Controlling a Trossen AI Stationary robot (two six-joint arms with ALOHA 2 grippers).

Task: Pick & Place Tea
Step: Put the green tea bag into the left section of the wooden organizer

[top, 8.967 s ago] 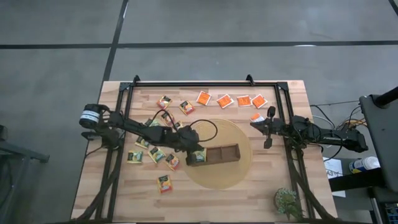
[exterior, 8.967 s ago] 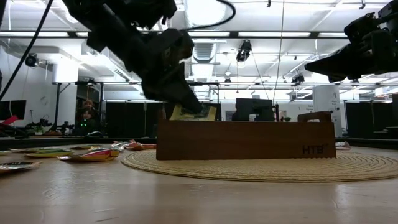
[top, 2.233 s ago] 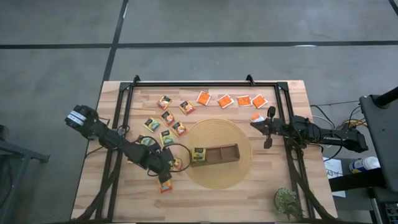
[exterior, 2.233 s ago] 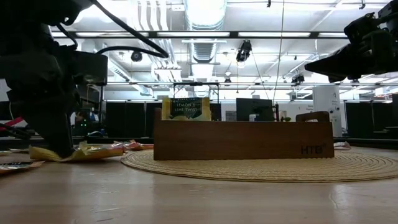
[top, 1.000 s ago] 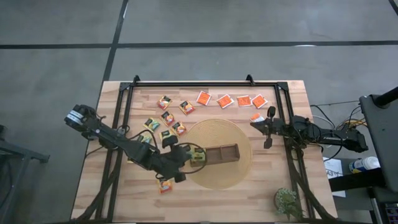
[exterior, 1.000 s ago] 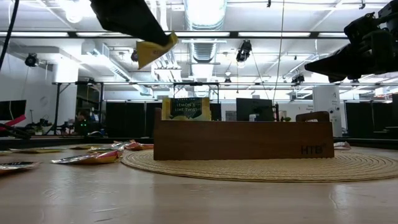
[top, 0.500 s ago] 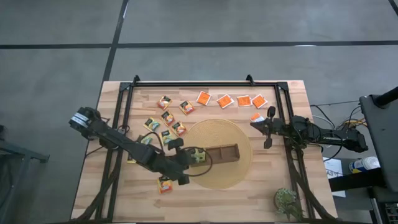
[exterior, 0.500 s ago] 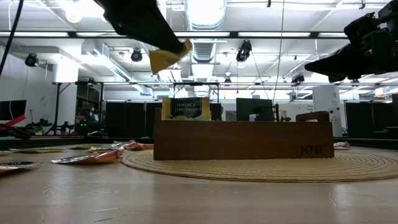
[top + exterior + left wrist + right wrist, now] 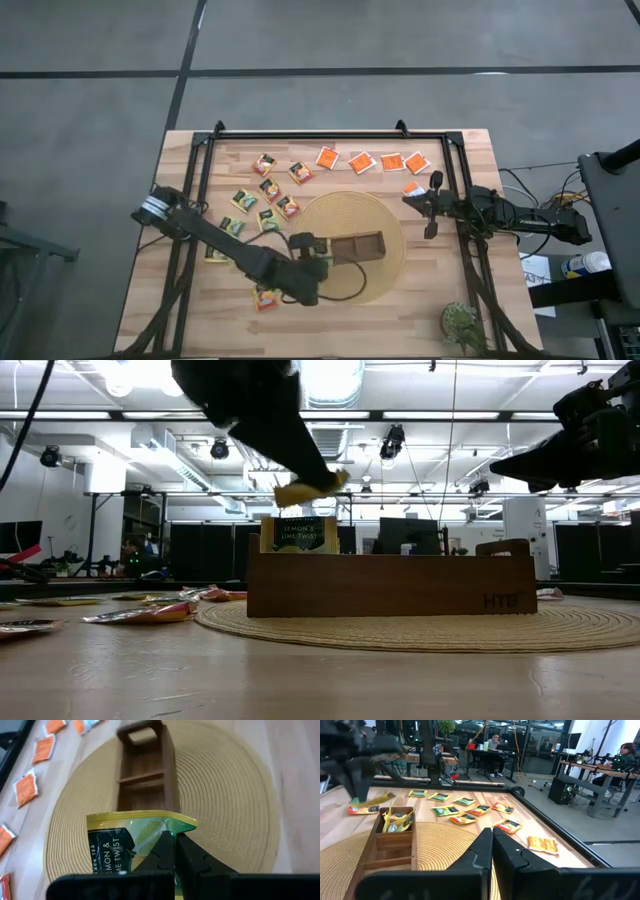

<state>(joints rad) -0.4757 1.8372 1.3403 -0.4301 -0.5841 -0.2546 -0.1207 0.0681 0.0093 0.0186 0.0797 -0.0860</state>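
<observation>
Tea stock: wooden tray on the round mat holds sachets only in its left end compartment; left gripper, clamped on one green-and-yellow sachet, hovers above that end; many loose sachets await beyond the mat; right gripper, pressed closed, idles to the tray's right.

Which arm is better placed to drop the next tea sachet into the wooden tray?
Left: its gripper holds a sachet just above the tray. The right gripper waits off the mat.
</observation>
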